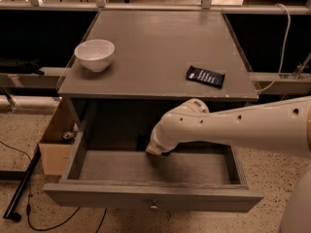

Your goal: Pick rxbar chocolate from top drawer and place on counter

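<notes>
The gripper (pixel 153 150) is down inside the open top drawer (pixel 146 198), close to the back wall, and it is shut, but I cannot tell if it is holding something. A small dark thing touching it may be the rxbar chocolate (pixel 141 141), but it is mostly hidden. Above the gripper is the counter (pixel 155 42), with a white bowl (pixel 95 54) far off to one side and a blue-black snack bar (pixel 205 76) nearer on the other side.

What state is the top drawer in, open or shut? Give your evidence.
Open. The top drawer sticks out past the counter, its floor exposed; the gripper reaches down into its back part.
</notes>
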Robot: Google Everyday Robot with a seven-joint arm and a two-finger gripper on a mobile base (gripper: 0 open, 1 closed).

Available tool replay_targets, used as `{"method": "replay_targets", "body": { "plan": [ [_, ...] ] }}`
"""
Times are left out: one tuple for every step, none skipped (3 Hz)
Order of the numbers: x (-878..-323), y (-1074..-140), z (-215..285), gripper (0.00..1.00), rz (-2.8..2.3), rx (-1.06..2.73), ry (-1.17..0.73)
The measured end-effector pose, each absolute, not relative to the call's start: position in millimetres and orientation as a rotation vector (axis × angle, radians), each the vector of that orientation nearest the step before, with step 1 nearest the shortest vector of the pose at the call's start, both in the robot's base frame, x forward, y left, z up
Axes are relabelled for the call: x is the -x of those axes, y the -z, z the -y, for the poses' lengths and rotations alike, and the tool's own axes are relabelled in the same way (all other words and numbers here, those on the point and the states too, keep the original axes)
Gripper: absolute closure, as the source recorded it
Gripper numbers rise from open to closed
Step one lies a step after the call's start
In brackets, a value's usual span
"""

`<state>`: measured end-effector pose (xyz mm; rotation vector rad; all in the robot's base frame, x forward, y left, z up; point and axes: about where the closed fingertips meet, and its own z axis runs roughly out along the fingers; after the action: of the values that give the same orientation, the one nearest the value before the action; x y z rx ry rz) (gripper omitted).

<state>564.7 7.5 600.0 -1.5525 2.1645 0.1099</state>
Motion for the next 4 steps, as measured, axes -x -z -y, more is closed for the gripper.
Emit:
{"method": "replay_targets", "body": {
  "plan": [
    [-560,-602,-7,1.0,-2.182,1.545,-0.122],
    [-541,-619,1,1.0,-2.202,1.507,-0.106],
    [-508,-649,9,1.0,-2.178,1.474,-0.067],
    [-506,-660,10,0.73,-2.159,1.473,-0.047]
  ]
}}
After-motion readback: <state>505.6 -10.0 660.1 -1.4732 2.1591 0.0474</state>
